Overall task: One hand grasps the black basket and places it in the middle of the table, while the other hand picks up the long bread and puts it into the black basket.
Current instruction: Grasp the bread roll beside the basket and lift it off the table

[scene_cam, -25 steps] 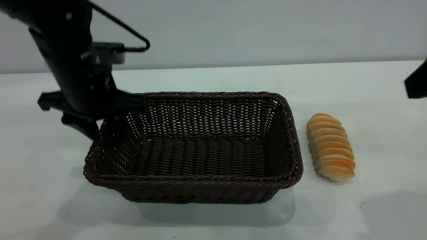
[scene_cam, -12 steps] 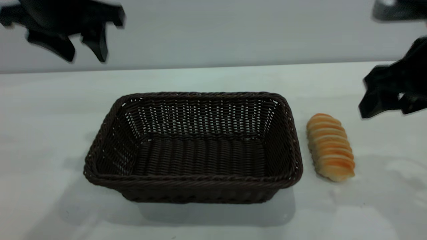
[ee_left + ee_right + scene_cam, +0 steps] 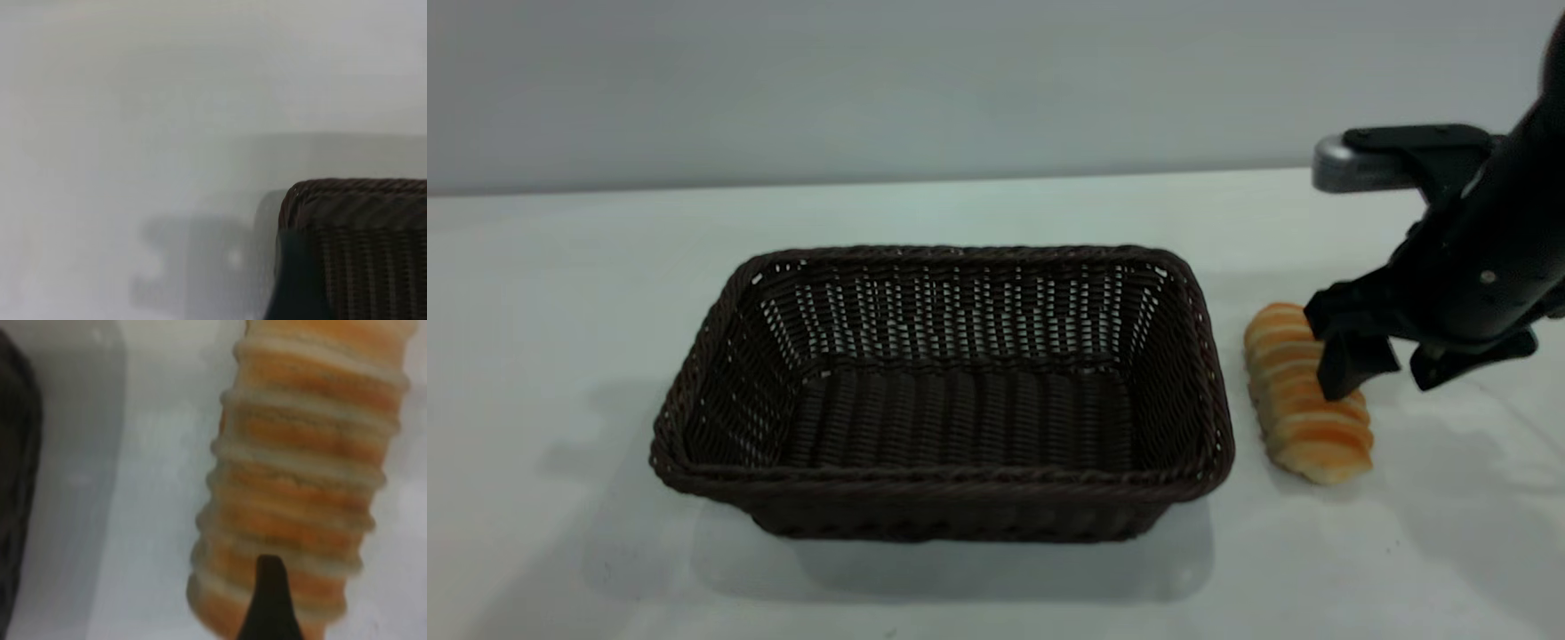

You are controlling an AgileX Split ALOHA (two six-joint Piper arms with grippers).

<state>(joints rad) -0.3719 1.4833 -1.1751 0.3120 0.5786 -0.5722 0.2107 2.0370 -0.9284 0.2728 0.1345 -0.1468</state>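
The black basket [image 3: 943,391] stands empty in the middle of the table [image 3: 996,213]; one corner of it shows in the left wrist view [image 3: 360,247]. The long bread [image 3: 1303,418] lies on the table just right of the basket, lengthwise toward the camera, and fills the right wrist view [image 3: 300,487]. My right gripper [image 3: 1387,380] is open and low over the bread's near half. One fingertip [image 3: 268,600] is over the bread and the other finger is off its right side. My left arm is out of the exterior view, high beyond the basket's left end.
The basket's right wall [image 3: 1209,382] is a short gap from the bread. Bare white table lies to the left, front and back of the basket.
My left gripper let go of the basket's left rim, rose and left the exterior view. My right gripper came in from the right and dropped down over the bread. Basket and bread have not moved.
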